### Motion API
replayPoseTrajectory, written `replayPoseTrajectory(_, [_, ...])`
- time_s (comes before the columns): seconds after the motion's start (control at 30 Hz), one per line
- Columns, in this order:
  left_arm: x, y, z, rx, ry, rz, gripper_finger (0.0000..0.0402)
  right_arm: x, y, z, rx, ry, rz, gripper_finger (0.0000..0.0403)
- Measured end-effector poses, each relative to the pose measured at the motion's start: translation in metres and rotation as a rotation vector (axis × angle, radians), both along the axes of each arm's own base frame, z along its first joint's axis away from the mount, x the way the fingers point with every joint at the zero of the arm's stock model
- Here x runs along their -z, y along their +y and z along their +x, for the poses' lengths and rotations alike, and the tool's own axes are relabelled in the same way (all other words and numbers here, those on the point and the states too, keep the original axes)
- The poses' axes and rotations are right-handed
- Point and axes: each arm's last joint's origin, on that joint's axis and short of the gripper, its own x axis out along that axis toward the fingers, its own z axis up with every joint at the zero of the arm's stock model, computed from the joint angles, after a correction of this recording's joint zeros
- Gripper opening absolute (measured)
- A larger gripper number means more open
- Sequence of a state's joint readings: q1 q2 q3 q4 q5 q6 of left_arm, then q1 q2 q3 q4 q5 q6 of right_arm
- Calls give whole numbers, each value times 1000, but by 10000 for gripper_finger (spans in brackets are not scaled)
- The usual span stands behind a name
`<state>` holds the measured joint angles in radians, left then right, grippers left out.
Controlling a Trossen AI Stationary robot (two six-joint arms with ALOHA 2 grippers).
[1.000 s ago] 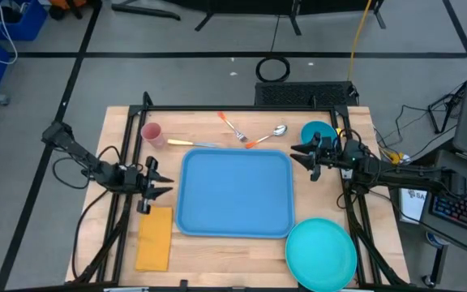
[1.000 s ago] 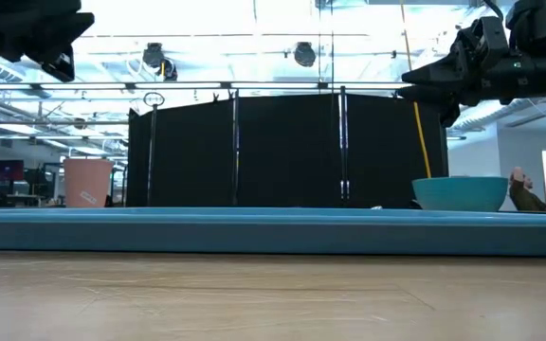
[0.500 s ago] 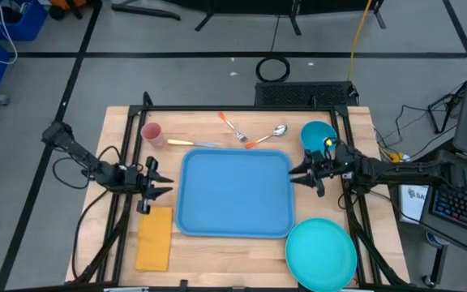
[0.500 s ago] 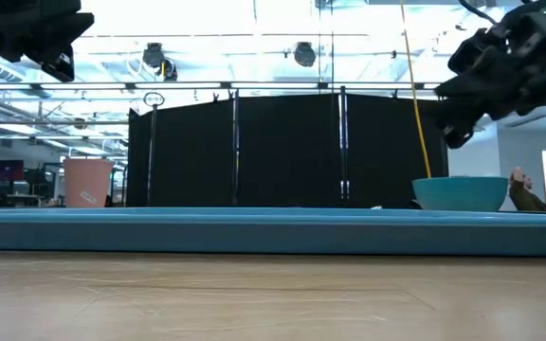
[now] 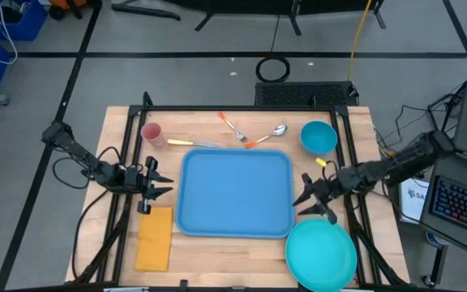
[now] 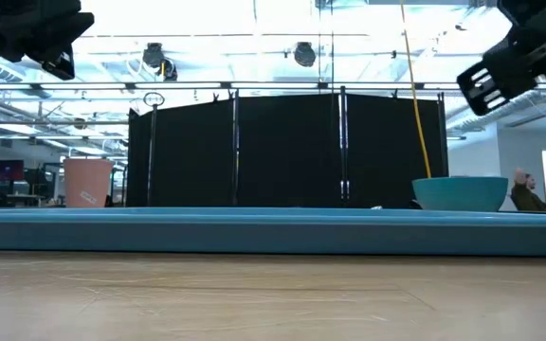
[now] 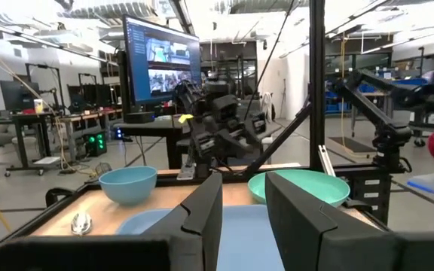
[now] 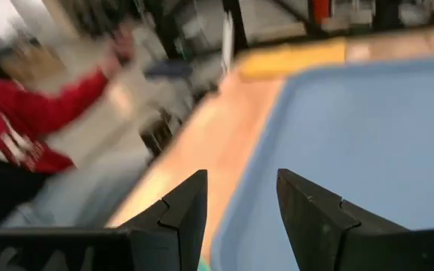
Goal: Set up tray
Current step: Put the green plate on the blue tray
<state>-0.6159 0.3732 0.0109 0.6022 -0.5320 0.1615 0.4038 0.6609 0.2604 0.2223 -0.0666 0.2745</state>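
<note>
- The tray point(image 5: 235, 194), a light-blue rectangle, lies flat at the worktop point(image 5: 242, 251) centre, its long axis running nine to three o'clock.
- The right hand point(image 5: 313, 200), fingers spread and empty, hovers just beside the tray's edge at four o'clock; it looks the nearer.
- The left hand point(image 5: 159, 184) waits at nine o'clock, fingers parted, holding nothing.

Robotics lab or open workshop hall. Wooden bench point(image 5: 242, 259) in a black metal frame point(image 5: 242, 109), floor taped in black lines. Exposed ceiling ducts and strip lights point(image 6: 254, 57) overhead. Large monitor point(image 7: 160, 64) on a desk at 11 o'clock, computer workstations behind, keyboard point(image 5: 464, 207) at 3 o'clock, loose cables point(image 5: 272, 68) on the floor.
</note>
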Motion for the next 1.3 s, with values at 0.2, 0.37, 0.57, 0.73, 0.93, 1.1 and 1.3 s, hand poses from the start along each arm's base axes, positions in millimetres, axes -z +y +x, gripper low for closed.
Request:
replayPoseTrajectory(0.2, [0, 0, 0, -3, -1, 13, 106, -5, 20, 6, 37, 281, -142, 153])
replayPoseTrajectory(0.37, [1, 0, 0, -4, 10, 26, 106, -8, 30, 6, 63, 542, -173, 153])
replayPoseTrajectory(0.57, [6, -1, 1, -4, 50, 56, 106, -9, 38, 1, 87, 693, -181, 153])
replayPoseTrajectory(0.73, [6, -1, 1, -4, 52, 57, 106, 2, 39, -4, 124, 841, -189, 155])
replayPoseTrajectory(0.93, [6, -1, 1, -4, 55, 58, 106, 9, 41, -2, 142, 883, -223, 192])
replayPoseTrajectory(1.1, [6, -1, 1, -4, 55, 57, 106, 14, 42, -1, 145, 906, -239, 229])
replayPoseTrajectory(1.3, [6, -1, 1, 4, 55, 51, 106, 19, 45, 1, 138, 968, -209, 244])
